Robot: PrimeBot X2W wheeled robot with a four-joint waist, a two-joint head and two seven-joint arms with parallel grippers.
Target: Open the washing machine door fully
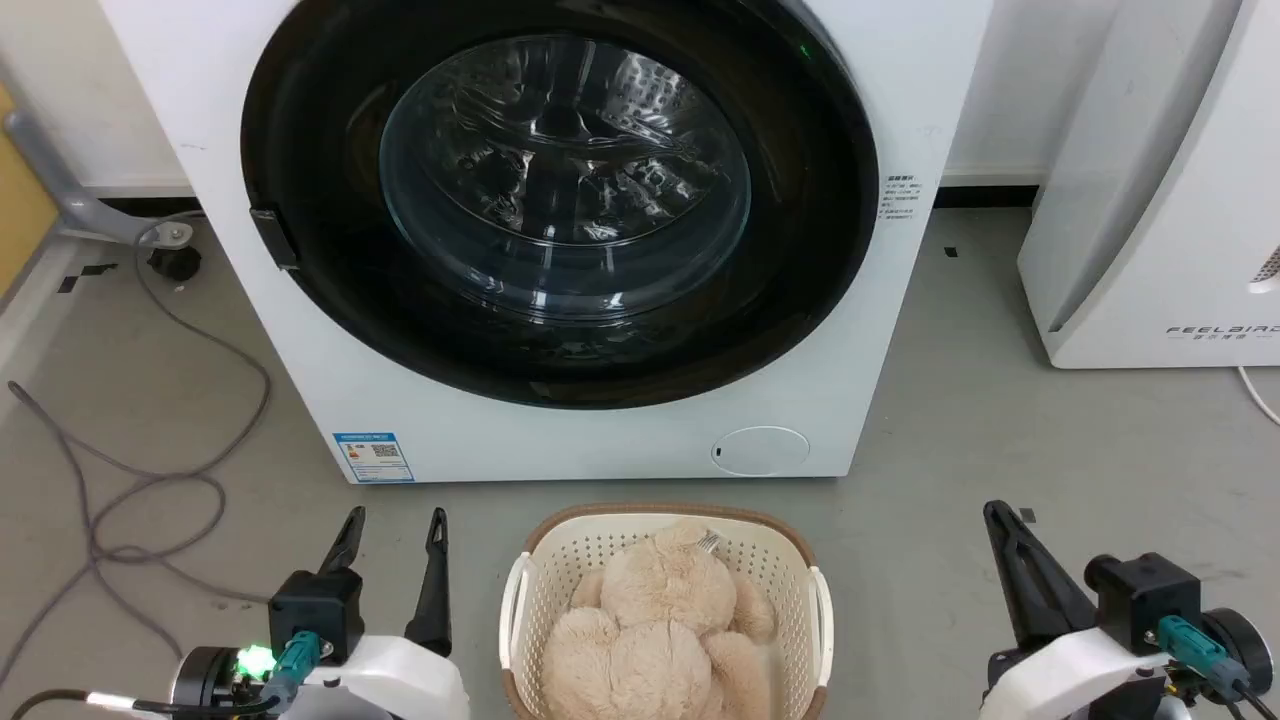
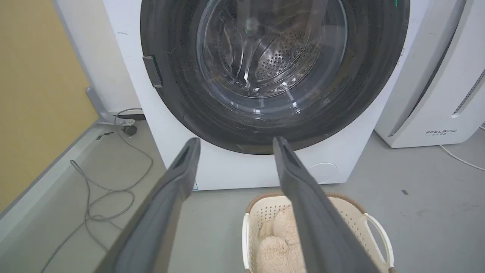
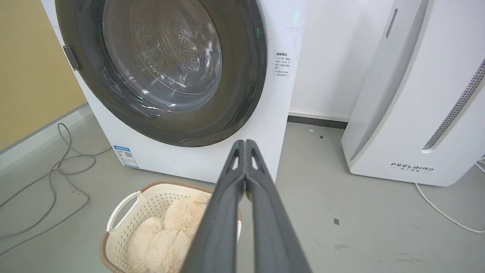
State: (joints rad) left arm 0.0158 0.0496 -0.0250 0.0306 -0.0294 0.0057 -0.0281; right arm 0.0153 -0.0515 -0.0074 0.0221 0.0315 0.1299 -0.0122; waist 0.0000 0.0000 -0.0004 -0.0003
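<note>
my left gripper [image 1: 396, 518] is hovering low over the grey floor [image 1: 1000, 400], its two dark fingers spread well apart with nothing between them. my right gripper [image 3: 243, 143] is hanging on the other side with its fingers pressed together tip to tip, gripping nothing. between the two grippers, a cream perforated laundry basket [image 1: 600, 545] with a brown rim is sitting on the floor. a fluffy beige plush toy [image 1: 665, 600] is lying inside it and filling most of it. beyond the basket, straight ahead of my fingers, the washing machine [image 1: 560, 440] is standing. the washing machine door [image 1: 800, 300] is lying shut, flush against the white front, and its clear glass bowl is showing the steel drum behind. a small dark handle tab [image 1: 272, 238] is sitting on the door's rim on my left gripper's side, well apart from my fingertips. a blue label [image 1: 373, 457] is showing on the machine's lower corner ahead of my left gripper, and a round cap [image 1: 760, 450] nearer my right one. a white feelbird appliance [image 1: 1150, 200] is standing beyond my right gripper, and a grey cable [image 1: 268, 385] is trailing across the floor out past my left.
</note>
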